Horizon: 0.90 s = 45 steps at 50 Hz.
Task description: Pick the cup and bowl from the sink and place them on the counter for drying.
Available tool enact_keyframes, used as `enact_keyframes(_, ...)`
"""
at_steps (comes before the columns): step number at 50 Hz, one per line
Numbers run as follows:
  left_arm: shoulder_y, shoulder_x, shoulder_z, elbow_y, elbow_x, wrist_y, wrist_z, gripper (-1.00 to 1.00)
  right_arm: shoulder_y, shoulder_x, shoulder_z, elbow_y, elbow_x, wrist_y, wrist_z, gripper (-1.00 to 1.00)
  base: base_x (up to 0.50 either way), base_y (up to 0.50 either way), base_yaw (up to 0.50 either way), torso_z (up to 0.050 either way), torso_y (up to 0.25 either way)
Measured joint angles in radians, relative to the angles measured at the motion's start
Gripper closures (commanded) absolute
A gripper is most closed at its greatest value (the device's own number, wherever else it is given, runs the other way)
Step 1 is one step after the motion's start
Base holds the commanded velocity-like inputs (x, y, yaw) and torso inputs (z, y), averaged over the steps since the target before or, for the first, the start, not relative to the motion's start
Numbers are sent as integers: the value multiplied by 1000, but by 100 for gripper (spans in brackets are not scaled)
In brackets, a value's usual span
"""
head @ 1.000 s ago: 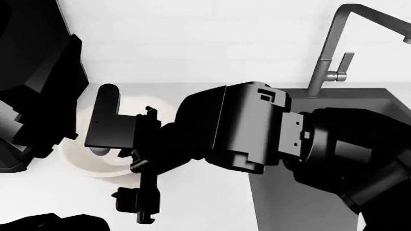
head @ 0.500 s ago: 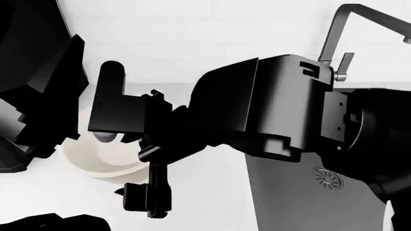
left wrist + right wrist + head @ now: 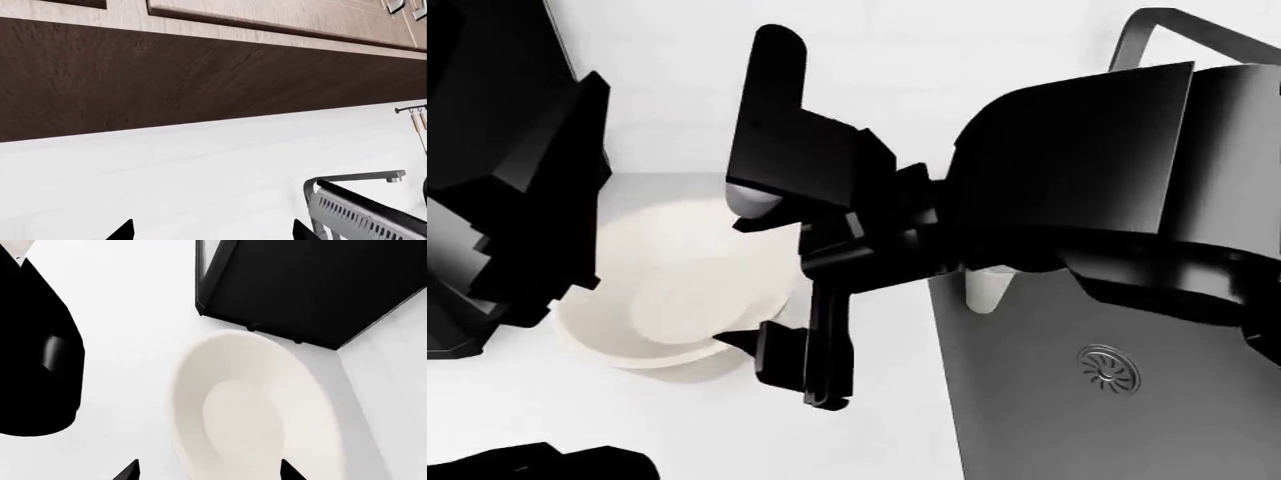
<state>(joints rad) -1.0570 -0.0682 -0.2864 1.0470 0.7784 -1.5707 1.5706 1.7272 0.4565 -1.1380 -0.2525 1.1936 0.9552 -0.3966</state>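
The cream-white bowl (image 3: pixel 667 300) rests upright on the white counter (image 3: pixel 574 420), left of the sink (image 3: pixel 1094 420). My right gripper (image 3: pixel 761 285) hovers above the bowl's right rim, open and empty. In the right wrist view the bowl (image 3: pixel 253 410) lies below the gripper (image 3: pixel 207 472), whose jaws stand wide apart. The small white cup (image 3: pixel 988 288) stands in the sink at its left wall, partly hidden by my right arm. My left gripper (image 3: pixel 212 232) is open and faces the white wall, holding nothing.
The grey faucet (image 3: pixel 1154 25) rises behind the sink, mostly hidden by my right arm. My left arm (image 3: pixel 507 200) fills the left side, close to the bowl. A grey slotted part of my right arm and wooden wall cabinets (image 3: pixel 267 15) appear in the left wrist view.
My right gripper has risen and shifted right, away from the bowl's rim. The bowl has stayed on the counter. The cup has come into sight in the sink.
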Motion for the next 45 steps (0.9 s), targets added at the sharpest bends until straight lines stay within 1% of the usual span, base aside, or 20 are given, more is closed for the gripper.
enact_keyframes(11,0,7,12,0,11,0,0,-100,-49,163,72,-98,79,-22,70,-100,0,0,0,0,0)
enact_keyframes(31,-4,16,32,0,27,0,0,-100,-217,526,177,-226,236,-106,225,-100,0,0,0,0,0)
enact_keyframes(45,-1,21,40,0,35,0,0,-100,-350,708,203,-245,273,-211,312,-100,0,0,0,0,0)
